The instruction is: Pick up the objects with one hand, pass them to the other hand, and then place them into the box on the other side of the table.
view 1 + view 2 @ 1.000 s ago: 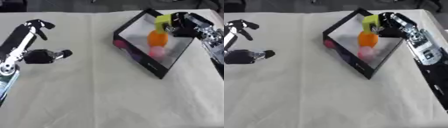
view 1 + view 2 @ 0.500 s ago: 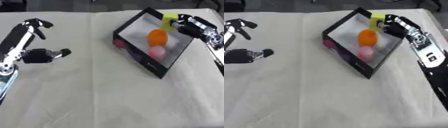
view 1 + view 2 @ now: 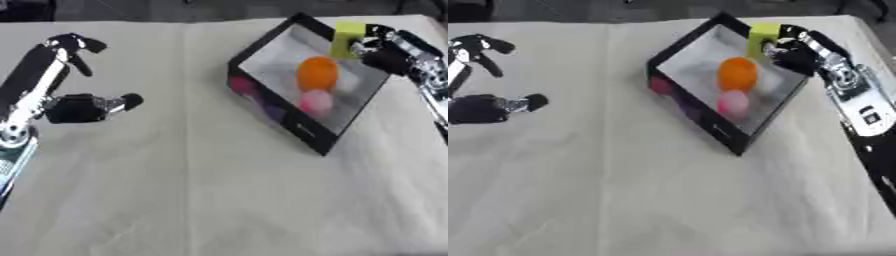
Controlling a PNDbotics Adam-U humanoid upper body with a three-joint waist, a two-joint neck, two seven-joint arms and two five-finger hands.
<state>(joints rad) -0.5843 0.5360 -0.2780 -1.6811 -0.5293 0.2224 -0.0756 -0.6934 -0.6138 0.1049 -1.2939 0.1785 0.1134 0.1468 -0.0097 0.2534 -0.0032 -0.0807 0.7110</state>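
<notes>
Left eye view: the right hand [image 3: 385, 50], at two o'clock, pinches a yellow-green block [image 3: 347, 34] at the far rim of the black box [image 3: 306, 135], which holds an orange ball [image 3: 317, 73] and a pink ball [image 3: 315, 100]. I judge the block should be lowered inside the wall before release.

Right eye view: the left hand [image 3: 483, 107] idles at nine o'clock, fingers relaxed, holding nothing. No brand, label or writing can be read anywhere.
</notes>
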